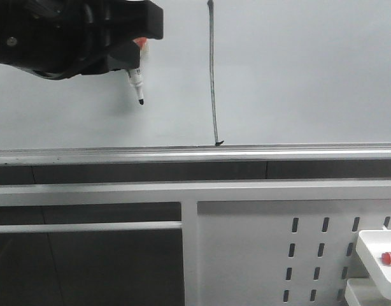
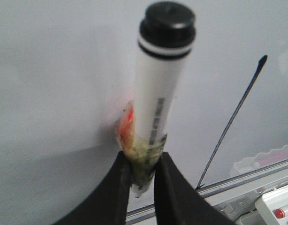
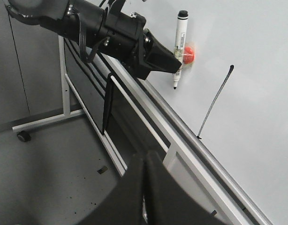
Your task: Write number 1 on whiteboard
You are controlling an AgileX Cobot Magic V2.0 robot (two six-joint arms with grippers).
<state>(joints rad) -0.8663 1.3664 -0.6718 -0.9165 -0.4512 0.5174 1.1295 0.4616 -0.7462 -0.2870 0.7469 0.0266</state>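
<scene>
We see the long thin black marker stroke, the number 1, near-vertical on the pale grey-white whiteboard, its tick touching the silver rail. Our left gripper pinches a white-bodied marker pen, tip just off the board. Our right gripper has its jaws pressed together. A slotted metal panel stands below.

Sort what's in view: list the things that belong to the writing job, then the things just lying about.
Job:
whiteboard
number 1, drawn down to the rail
marker pen, held in the left gripper

Lying about:
white tray with a red-capped item
slotted metal panel
right gripper, holding nothing
</scene>
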